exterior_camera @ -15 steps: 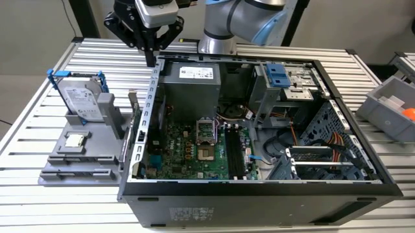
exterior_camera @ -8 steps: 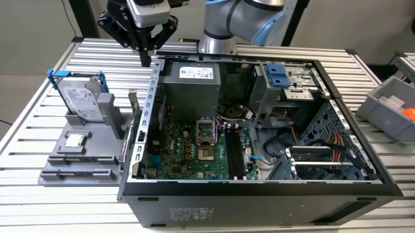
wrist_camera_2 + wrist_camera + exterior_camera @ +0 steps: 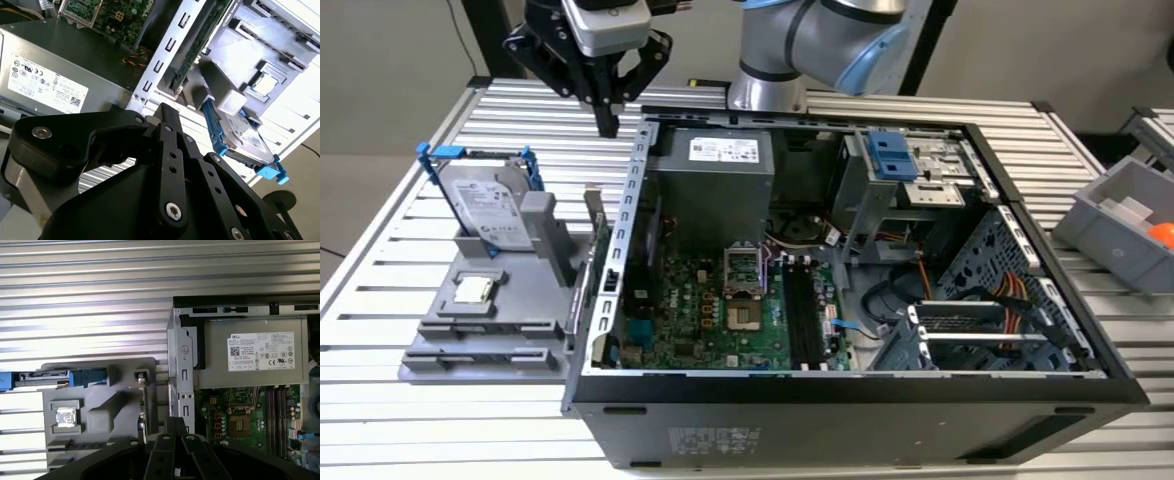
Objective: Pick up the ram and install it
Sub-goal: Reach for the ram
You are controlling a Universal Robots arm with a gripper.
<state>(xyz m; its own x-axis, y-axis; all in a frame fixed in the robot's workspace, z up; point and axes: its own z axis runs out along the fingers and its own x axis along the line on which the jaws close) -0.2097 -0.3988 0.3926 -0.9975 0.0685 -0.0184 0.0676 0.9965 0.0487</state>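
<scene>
The ram's place is the long, low slots at the grey holder's front; a thin dark green expansion card stands on edge in the holder (image 3: pixel 480 320), right beside the open computer case's side wall. Both wrist views catch it edge-on (image 3: pixel 144 405) (image 3: pixel 190 55). My gripper (image 3: pixel 607 122) hangs above the slatted table at the case's far corner on the exterior view's left, higher than the ram and beyond it. Its black fingers (image 3: pixel 167 120) (image 3: pixel 176 426) are shut together with nothing between them. The long black memory slots (image 3: pixel 803 315) lie on the motherboard inside the case.
A silver hard drive in a blue frame (image 3: pixel 487 205) stands on the holder, with a square chip (image 3: pixel 475 290) in front of it. The case wall (image 3: pixel 630 200) rises close to the expansion card. A grey bin (image 3: pixel 1121 225) sits at the exterior view's right.
</scene>
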